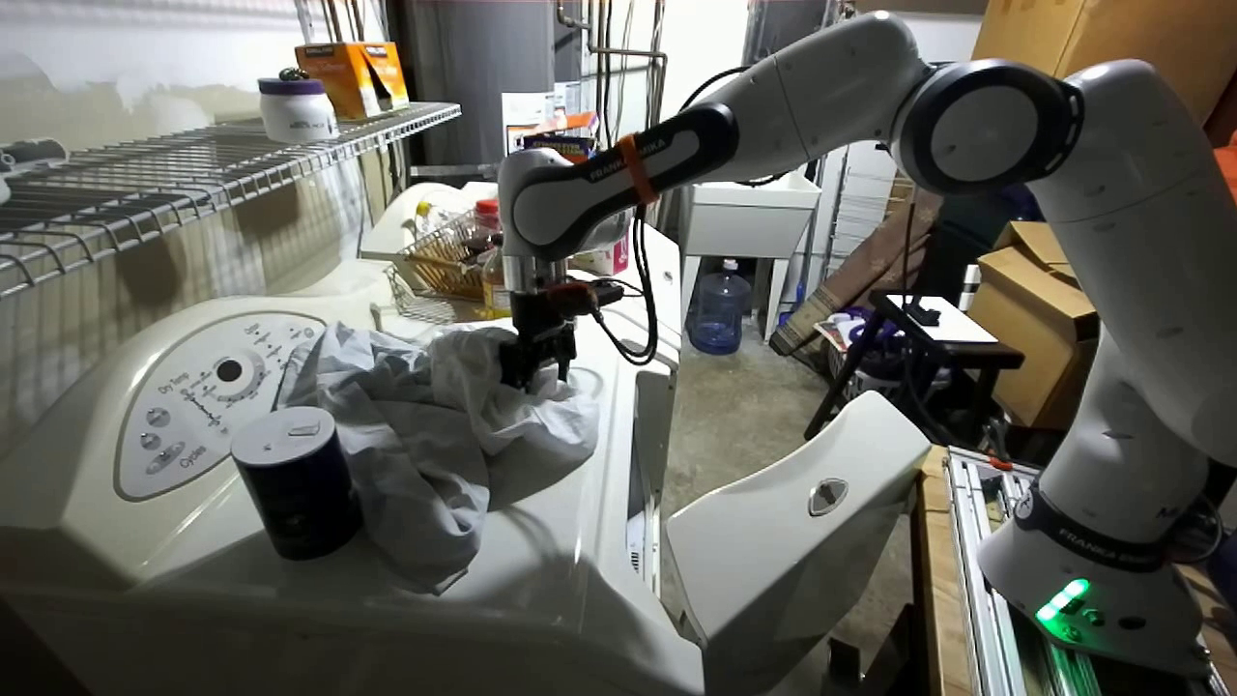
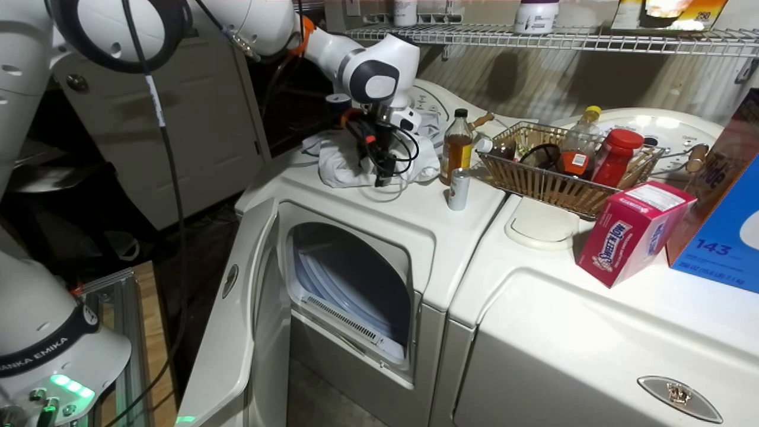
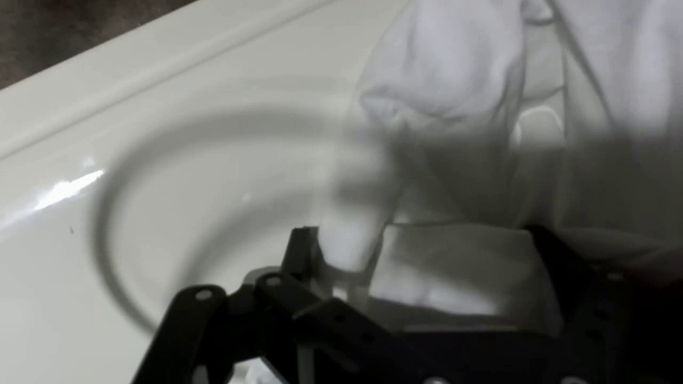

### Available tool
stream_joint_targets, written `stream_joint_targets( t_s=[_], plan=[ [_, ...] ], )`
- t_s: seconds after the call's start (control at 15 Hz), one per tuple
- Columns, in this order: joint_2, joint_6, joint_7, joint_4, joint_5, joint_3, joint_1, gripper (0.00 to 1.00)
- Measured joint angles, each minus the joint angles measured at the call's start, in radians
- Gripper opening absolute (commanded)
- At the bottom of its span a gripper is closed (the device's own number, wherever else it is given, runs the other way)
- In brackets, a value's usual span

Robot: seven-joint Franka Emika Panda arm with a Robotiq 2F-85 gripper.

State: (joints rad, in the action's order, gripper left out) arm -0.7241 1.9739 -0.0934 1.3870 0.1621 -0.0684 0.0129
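A crumpled white-grey cloth (image 1: 416, 435) lies in a heap on the white dryer top (image 1: 551, 551). It also shows in an exterior view (image 2: 338, 163) and in the wrist view (image 3: 448, 69). My black gripper (image 1: 541, 372) points down into the cloth near the dryer's front edge. In the wrist view the gripper (image 3: 427, 250) has its fingers wide apart, with folds of cloth between them. The right finger is partly hidden by cloth and shadow. A dark canister with a white lid (image 1: 300, 493) stands beside the cloth.
The dryer door (image 2: 231, 320) hangs open. An amber bottle (image 2: 456, 151), a silver can (image 2: 458, 190) and a wicker basket (image 2: 551, 184) with bottles stand near the gripper. A pink box (image 2: 634, 231) is on the neighbouring machine. A wire shelf (image 1: 193, 174) runs above.
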Motion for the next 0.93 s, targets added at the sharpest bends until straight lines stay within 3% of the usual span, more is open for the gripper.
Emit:
stream_joint_targets(
  t_s=[0.53,0.73,0.93],
  plan=[
    [0.068,0.296,-0.226,0.142,0.104,0.011,0.010,1.00],
    [0.144,0.472,-0.241,0.217,0.095,0.012,0.054,1.00],
    [0.283,0.529,-0.205,0.303,0.045,0.013,0.085,1.00]
  ],
)
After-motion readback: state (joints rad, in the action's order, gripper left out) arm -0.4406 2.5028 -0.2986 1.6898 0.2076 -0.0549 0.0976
